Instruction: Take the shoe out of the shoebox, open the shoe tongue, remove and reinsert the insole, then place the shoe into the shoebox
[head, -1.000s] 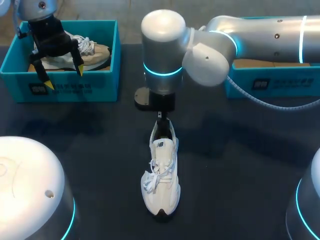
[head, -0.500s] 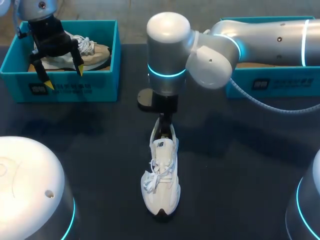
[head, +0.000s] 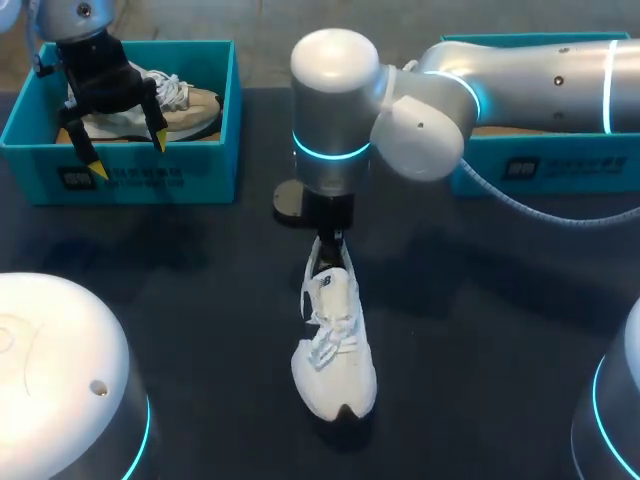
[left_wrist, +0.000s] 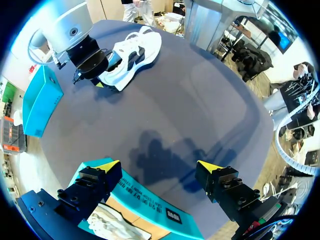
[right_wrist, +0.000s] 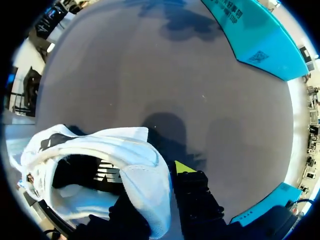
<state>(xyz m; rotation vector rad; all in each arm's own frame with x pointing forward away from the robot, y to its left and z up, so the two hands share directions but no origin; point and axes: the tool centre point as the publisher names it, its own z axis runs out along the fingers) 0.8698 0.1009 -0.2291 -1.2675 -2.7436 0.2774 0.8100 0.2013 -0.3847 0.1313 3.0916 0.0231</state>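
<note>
Nearest you, low in the middle of the head view, the white shoe (head: 335, 350) lies on the dark desk (head: 500, 330), outside both boxes. Its long axis runs almost straight up the frame. The toe is at the bottom, swung slightly right, and the heel is at the top. The laces lie across the tongue, so I judge the tongue not yet opened.

Just above the heel in the frame is your right pincer (head: 325, 245), on the arm that enters from the upper right. The whole shoe therefore stretches away from that pincer toward the bottom of the frame, with tongue and laces on its near side. In the right wrist view one yellow-tipped finger sits outside the back of the heel. The other finger goes down into the shoe's opening, with the heel wall pinched between the two. I read it as clenched on the heel.

Farther up, in the upper left, your left pincer (head: 128, 155) hangs over the front wall of the left box (head: 120, 185). Its fingers are spread with nothing between them. A second shoe (head: 185, 100) lies in that box. The right box (head: 540, 165) sits in the upper right, partly behind the right arm.

The right arm is much the nearer and the left is well apart. To reach the tongue, the left would have to cross toward the frame's middle, meeting the shoe side-on to its axis.
</note>
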